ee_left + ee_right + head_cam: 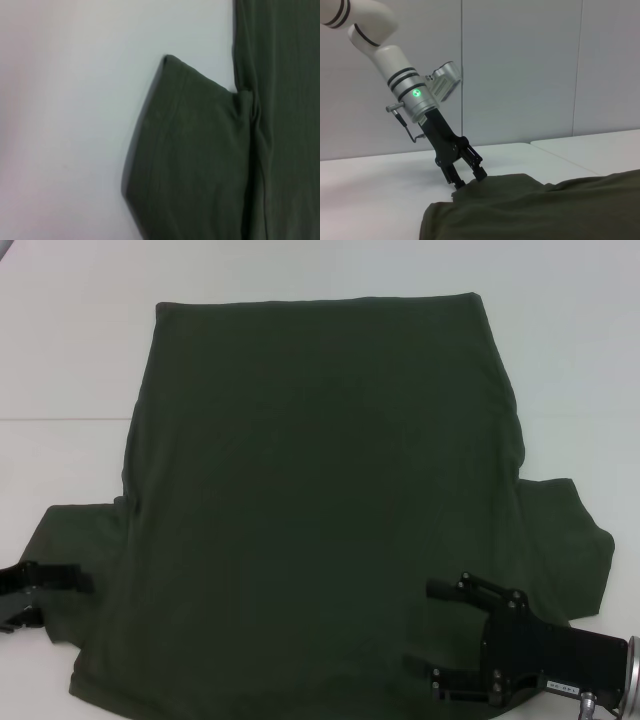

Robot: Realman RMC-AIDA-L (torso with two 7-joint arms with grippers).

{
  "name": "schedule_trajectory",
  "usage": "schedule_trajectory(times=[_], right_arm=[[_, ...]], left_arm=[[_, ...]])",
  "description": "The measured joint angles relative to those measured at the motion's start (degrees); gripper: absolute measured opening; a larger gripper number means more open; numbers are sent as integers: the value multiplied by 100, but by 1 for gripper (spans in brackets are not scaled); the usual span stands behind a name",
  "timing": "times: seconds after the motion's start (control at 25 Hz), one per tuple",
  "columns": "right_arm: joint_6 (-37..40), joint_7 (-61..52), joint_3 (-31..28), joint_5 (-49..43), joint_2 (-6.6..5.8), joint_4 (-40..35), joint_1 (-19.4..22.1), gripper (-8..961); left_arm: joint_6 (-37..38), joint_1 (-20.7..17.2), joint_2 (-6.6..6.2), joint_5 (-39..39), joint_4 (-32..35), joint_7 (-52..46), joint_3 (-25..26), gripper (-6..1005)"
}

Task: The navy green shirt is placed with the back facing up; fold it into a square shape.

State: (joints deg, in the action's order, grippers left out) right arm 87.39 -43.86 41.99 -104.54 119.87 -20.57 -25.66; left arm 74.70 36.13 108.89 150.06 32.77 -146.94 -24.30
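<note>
Left arm reached down steeply from high up, white links with black bands, a green light lit on the wrist (seen from the right wrist camera). Left gripper (467,177) tilted with its tips down at the outer edge of the shirt's left sleeve (190,155); fingers wide apart, tips touching or just over the cloth edge. Could not tell whether any fabric sat between them. In the head view the left gripper (35,590) showed only partly at the frame's edge, over that same sleeve.

Right arm came in low from the robot's near right corner, lying almost level over the shirt. Right gripper (425,630) pointed across the cloth toward the left, its two black fingers (465,588) spread wide apart, nothing between them; it hovered over or rested on the near right part of the body panel, contact not clear.

Navy green shirt (320,490) lay spread flat on the white table (70,360), filling most of the head view. Straight edge lay at the far side, both short sleeves spread outward near the robot, right sleeve (565,540) flat beside the right gripper. Cloth mostly smooth, a few soft creases by the sleeve seams
</note>
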Motion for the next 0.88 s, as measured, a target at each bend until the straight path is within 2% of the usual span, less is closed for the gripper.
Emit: schedule_trajectory(times=[0.56, 0.88], right_arm=[[-2, 0, -12, 14, 0, 0, 0, 939], [1, 0, -26, 14, 9, 0, 0, 939]], left_arm=[[-101, 55, -6, 2, -56, -5, 3, 931], [-149, 58, -37, 137, 4, -175, -197, 930]])
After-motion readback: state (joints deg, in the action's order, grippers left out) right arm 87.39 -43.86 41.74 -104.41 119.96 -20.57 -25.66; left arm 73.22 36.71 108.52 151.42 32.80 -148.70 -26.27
